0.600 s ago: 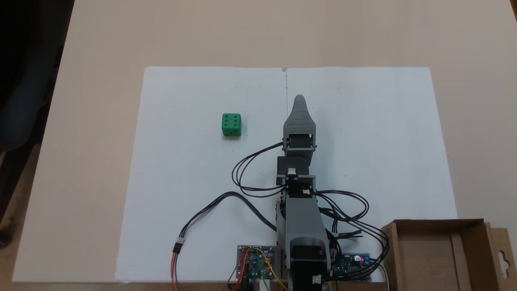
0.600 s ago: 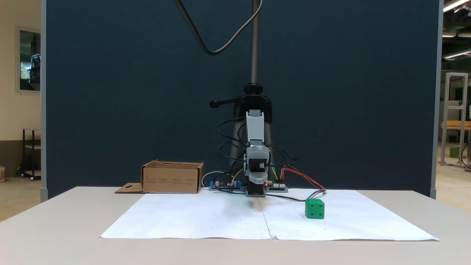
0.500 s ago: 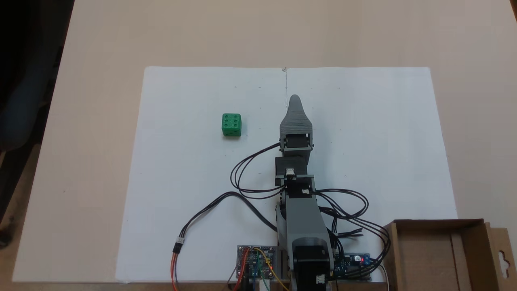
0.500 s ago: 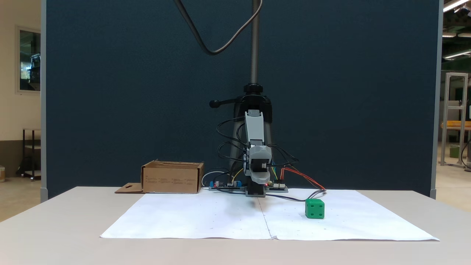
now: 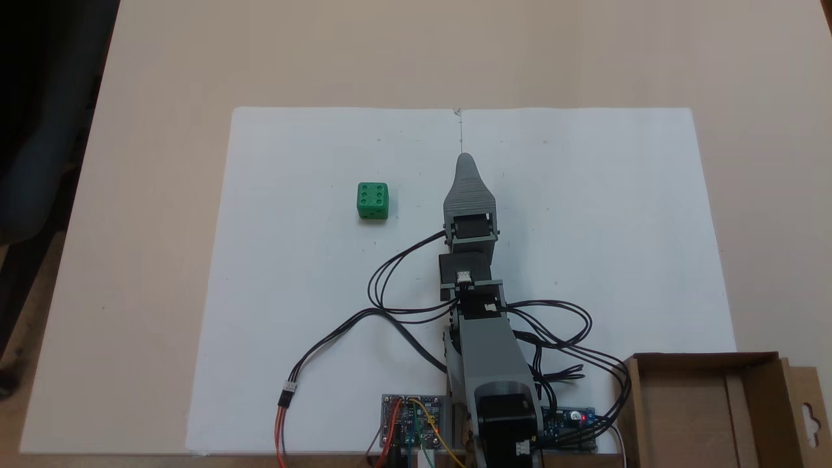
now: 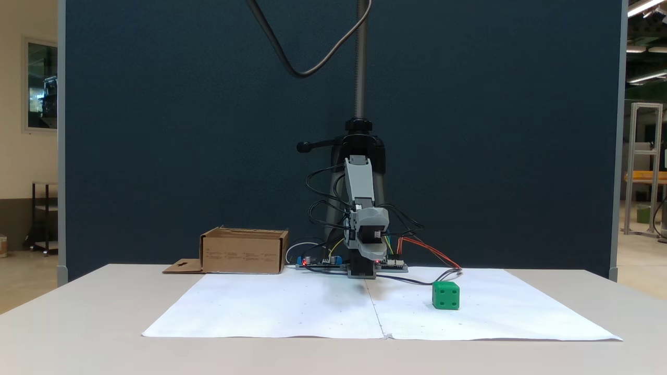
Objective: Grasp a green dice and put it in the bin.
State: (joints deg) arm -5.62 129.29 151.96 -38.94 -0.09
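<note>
The green dice [image 5: 372,200] rests on the white paper, left of the arm in the view from above and right of it in the front view [image 6: 445,296]. My gripper [image 5: 465,160] hangs above the paper's middle seam, well apart from the dice, pointing away from the base. A single grey tapered tip shows from above. In the front view the gripper [image 6: 370,249] faces the camera, so the gap between its jaws is hidden. The bin [image 5: 705,357], a brown cardboard box, stands beside the arm's base and appears at the left in the front view [image 6: 244,252].
The white paper sheet [image 5: 299,312] covers the table's middle. Circuit boards [image 5: 413,419] and loose black cables [image 5: 390,286] lie around the arm's base. A camera stand [image 6: 359,78] rises behind the arm against a dark blue panel.
The arm has swung slightly toward the dice: leftward in the view from above, rightward in the front view. The dice and the bin have not moved.
</note>
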